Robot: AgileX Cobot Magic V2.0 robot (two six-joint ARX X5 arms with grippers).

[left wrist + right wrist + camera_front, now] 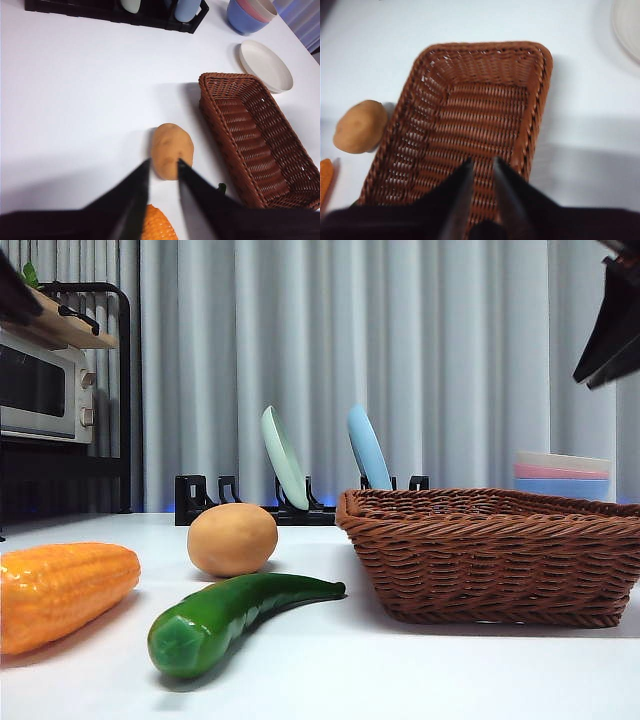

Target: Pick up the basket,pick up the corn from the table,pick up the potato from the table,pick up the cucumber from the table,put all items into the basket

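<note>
The brown wicker basket (480, 570) stands empty on the white table (400, 680) at the right. The orange corn (60, 590) lies at the far left, the tan potato (232, 539) behind it, and the green cucumber (235, 615) in front, its tip toward the basket. My left gripper (162, 165) hangs above the potato (172, 150) and corn (157, 225), jaws close together and holding nothing; the basket (227, 76) is to its side. My right gripper (482, 162) hovers above the basket (480, 47), jaws close together and empty; it shows at the top right of the front view (610, 330).
A black dish rack (200, 502) with a green plate (283, 455) and a blue plate (368, 447) stands at the back. Stacked bowls (562, 475) and a white plate (265, 65) sit beyond the basket. A microwave (40, 390) is on a shelf at the left.
</note>
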